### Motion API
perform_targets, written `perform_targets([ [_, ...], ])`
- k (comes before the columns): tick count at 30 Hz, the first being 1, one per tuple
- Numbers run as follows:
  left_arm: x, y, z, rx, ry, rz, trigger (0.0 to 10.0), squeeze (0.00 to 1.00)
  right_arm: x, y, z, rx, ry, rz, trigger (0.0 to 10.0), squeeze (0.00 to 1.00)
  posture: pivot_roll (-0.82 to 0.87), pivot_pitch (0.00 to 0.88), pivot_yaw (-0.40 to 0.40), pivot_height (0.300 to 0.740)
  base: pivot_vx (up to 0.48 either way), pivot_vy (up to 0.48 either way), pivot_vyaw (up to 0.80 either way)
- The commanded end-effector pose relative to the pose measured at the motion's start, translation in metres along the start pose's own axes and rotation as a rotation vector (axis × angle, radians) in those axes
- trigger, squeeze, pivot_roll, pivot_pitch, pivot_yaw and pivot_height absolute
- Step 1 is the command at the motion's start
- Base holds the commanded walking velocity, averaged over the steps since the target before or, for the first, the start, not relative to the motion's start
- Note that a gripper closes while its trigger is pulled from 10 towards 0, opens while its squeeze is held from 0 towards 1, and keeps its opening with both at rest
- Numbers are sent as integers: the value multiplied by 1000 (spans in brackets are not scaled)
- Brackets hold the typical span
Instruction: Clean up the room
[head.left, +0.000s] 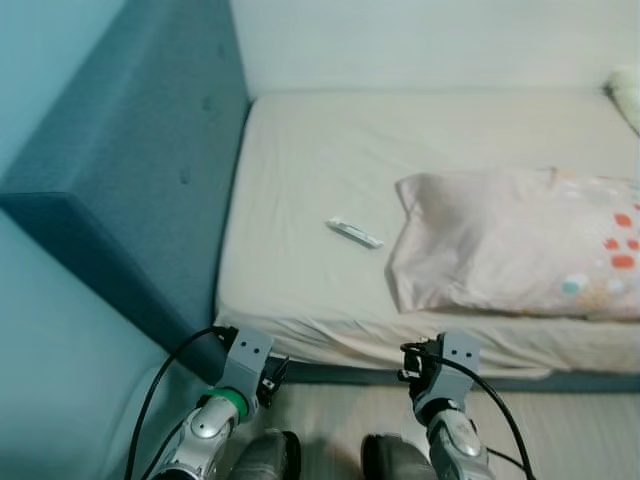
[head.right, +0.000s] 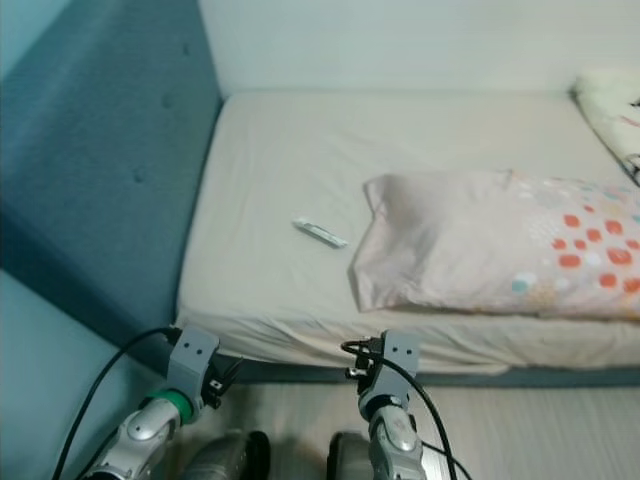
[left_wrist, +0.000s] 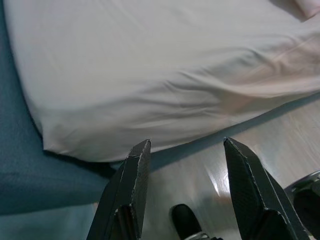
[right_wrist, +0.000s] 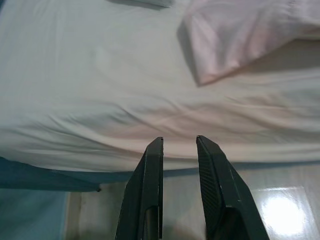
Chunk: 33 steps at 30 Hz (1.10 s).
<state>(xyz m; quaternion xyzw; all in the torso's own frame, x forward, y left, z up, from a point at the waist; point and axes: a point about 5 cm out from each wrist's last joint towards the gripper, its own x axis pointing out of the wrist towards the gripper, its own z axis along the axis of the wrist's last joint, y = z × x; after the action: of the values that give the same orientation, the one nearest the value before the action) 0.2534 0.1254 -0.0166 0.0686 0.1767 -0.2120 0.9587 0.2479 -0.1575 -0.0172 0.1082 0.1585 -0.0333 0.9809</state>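
Bed (head.left: 300, 280): small white object (head.left: 354, 233) lying loose beside pillow (head.left: 500, 250), untouched
Left gripper (left_wrist: 187, 165): wide, empty
Right gripper (right_wrist: 179, 160): narrow, empty
Progress: barely begun

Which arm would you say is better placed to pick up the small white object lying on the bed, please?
Probably the right. The right gripper sits nearer the white object, which lies beside the pillow; the left gripper is over by the headboard.
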Motion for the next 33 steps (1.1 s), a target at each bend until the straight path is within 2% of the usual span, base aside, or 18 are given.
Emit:
perform_targets([
  [1,-3,-4,-7,0,31,-18,10000,0,-5,-4,-8,13,29,-21,10000,0,36,132,98,740,0,0,0],
  [18,0,3,-6,-20,50,83,10000,0,-2,-5,-2,-9,7,-26,10000,0,34,132,94,740,0,0,0],
  [25,0,4,-7,-41,66,106,10000,0,0,-5,-1,-98,21,-5,10000,0,31,132,87,740,0,0,0],
  [27,1,3,-7,-48,67,105,10000,0,0,-4,-1,-108,23,4,10000,0,30,132,86,740,0,0,438],
  [33,2,3,-6,-66,67,115,10000,0,1,-1,-1,-141,30,28,10000,0,30,131,85,740,0,-465,800],
])
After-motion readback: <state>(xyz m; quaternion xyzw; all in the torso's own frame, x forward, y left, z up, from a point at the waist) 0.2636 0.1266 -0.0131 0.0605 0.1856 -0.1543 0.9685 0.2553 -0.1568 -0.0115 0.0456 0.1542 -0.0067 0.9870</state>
